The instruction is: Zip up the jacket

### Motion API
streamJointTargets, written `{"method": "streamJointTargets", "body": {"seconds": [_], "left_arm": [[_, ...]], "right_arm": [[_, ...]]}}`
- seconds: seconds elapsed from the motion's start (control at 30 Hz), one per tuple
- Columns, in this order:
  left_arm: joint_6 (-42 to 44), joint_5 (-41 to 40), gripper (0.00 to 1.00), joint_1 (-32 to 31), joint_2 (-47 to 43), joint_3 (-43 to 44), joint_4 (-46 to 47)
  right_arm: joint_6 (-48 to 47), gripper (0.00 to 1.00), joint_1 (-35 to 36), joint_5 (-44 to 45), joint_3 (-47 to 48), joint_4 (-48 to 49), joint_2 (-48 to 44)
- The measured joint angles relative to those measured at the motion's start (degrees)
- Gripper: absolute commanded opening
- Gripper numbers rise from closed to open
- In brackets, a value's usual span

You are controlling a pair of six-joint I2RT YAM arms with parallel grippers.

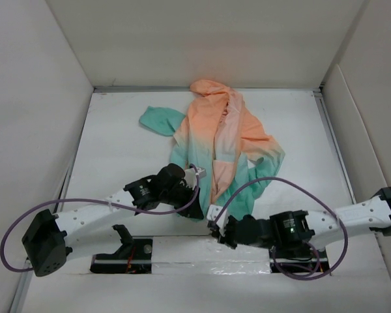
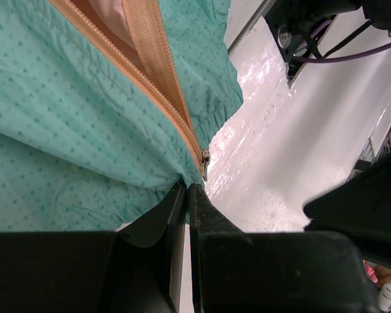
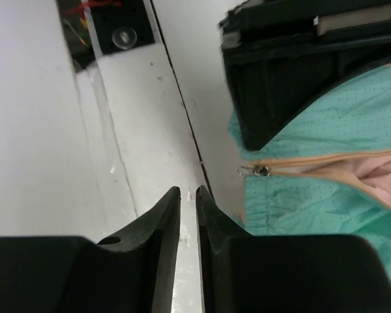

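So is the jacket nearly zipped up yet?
Not yet. Done: the zipper slider sits at the bottom of the jacket. In hand: the left end effector pinches the fabric beside it; the right end effector, nearly closed and empty, is short of it. Left: the whole front, lying open.

top: overhead, whole table (image 1: 117, 150) | wrists: close, low | shared: jacket (image 1: 202, 124) zipper (image 3: 313, 164)
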Motion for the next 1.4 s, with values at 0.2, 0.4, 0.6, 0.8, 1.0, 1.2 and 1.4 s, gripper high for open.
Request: {"method": "streamJointTargets", "body": {"seconds": [0.2, 0.4, 0.6, 0.8, 1.0, 1.2, 1.4], "left_arm": [[0.02, 0.35, 0.0, 0.0, 1.01, 0.02, -0.04], [-0.04, 0.39, 0.0, 0.0, 0.98, 0.39, 0.0], [-0.04, 0.83, 0.0, 0.0, 0.94, 0.81, 0.07], [-0.04, 0.98, 0.0, 0.0, 0.94, 0.79, 0.02], [-0.04, 1.01, 0.0, 0.0, 0.83, 0.79, 0.04], [-0.07, 1.05, 0.0, 0.0, 0.37, 0.79, 0.04], [-0.07, 1.18, 0.0, 0.0, 0.17, 0.79, 0.02]], "right_arm": [[0.72, 0.58, 6.36, 19.71, -5.38, 1.53, 1.42], [4.74, 0.5, 6.29, 28.7, -1.51, 0.07, 10.58], [6.6, 0.5, 6.4, 30.53, 0.7, -0.17, 16.41], [6.62, 0.52, 6.4, 31.1, 2.01, -0.13, 18.08], [6.62, 0.5, 6.4, 30.88, 2.95, -0.02, 20.57], [6.91, 0.49, 6.4, 31.26, 3.17, -0.15, 21.29], [7.56, 0.49, 6.4, 32.04, 4.39, -0.48, 24.17]]}}
